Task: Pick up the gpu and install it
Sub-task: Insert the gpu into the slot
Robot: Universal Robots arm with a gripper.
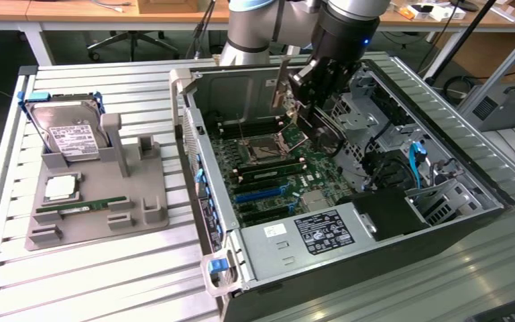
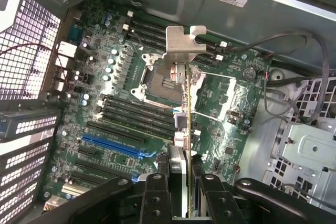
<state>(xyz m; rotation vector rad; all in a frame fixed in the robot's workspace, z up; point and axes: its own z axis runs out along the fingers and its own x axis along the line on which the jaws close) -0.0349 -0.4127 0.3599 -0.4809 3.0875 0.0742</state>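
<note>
The gpu (image 2: 187,109) is seen edge-on in the wrist view as a thin card with its silvery bracket (image 2: 184,44) at the far end. My gripper (image 2: 187,184) is shut on it, one black finger (image 2: 156,195) on either side. The card hangs above the green motherboard (image 2: 131,98), over the processor socket and apart from the board. In the exterior view my gripper (image 1: 306,92) reaches down into the open computer case (image 1: 206,168) with the gpu (image 1: 283,86) upright in it.
A blue expansion slot (image 2: 113,142) lies on the board beside black slots. Cables (image 2: 286,85) and a drive cage crowd one side of the case. Left of the case, a grey fixture (image 1: 141,201) holds a hard drive (image 1: 72,137) and a green memory stick (image 1: 83,204).
</note>
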